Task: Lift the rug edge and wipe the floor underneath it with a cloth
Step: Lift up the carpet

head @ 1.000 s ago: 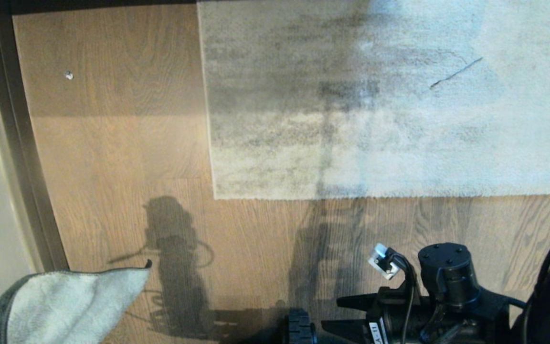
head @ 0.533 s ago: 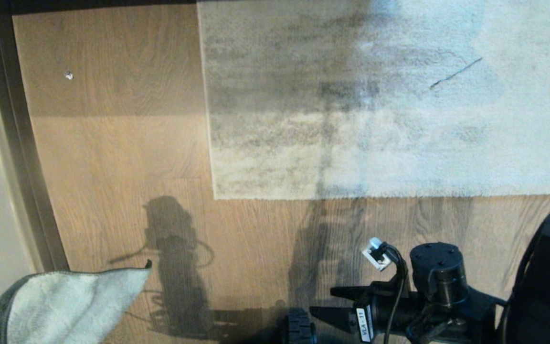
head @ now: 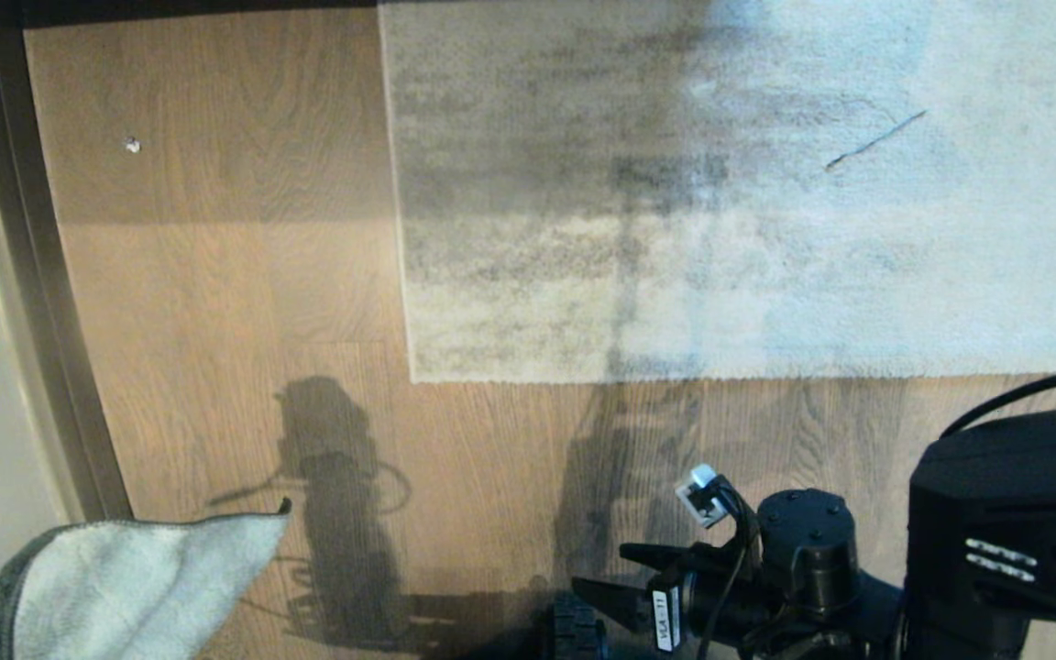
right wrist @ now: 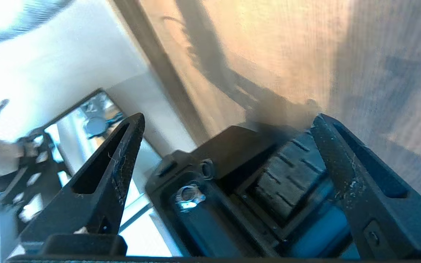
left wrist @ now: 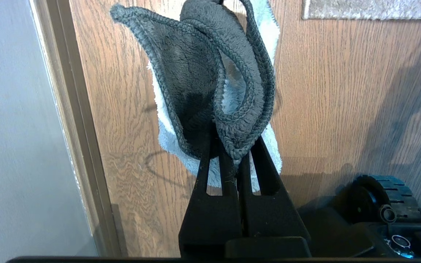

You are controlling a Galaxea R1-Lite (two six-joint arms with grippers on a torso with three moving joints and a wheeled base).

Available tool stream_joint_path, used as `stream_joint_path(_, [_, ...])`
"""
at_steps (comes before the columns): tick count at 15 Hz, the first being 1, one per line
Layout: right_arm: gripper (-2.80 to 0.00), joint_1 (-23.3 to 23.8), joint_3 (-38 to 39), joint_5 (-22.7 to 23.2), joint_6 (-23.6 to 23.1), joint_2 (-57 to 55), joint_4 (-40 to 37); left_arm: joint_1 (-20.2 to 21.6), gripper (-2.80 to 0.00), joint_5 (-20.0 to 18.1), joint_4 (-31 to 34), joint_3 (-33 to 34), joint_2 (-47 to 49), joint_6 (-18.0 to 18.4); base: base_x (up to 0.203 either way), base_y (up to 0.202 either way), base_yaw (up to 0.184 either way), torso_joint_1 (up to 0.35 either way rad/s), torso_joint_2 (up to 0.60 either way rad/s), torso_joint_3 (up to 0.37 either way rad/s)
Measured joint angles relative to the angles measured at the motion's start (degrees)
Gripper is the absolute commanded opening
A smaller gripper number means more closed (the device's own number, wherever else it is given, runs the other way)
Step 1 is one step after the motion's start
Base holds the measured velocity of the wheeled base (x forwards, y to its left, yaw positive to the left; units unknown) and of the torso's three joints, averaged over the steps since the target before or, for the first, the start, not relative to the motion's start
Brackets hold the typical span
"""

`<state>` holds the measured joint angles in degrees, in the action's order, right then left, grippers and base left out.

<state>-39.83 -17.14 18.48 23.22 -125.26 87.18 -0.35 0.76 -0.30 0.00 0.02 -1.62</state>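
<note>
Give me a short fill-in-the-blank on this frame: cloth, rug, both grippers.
1. The left gripper is shut on the ____, pale blue on one side and dark grey on the other.
2. The right gripper, low over the wood floor, has its jaws ____.
3. The rug edge lies ____ on the floor, not yet lifted.
4. A dark baseboard strip runs along the robot's ____ side of the floor.

Missing words: cloth; open; flat; left
</note>
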Motion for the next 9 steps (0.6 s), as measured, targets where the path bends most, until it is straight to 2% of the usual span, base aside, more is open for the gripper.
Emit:
stream_joint_path(7, [0.0, 0.0, -2.8, -10.3, 0.1, -1.4, 0.0, 0.0, -2.8, 0.0, 0.0, 0.0, 0.0, 0.0, 0.0, 0.0, 0.0, 0.0, 0.0, 0.0])
stream_joint_path(9, [0.0, 0.0, -4.3, -11.9, 0.4, -1.7, 0.0, 0.0, -2.8, 0.0, 0.0, 0.0, 0.0, 0.0, 0.0, 0.0, 0.0, 0.0, 0.0, 0.0])
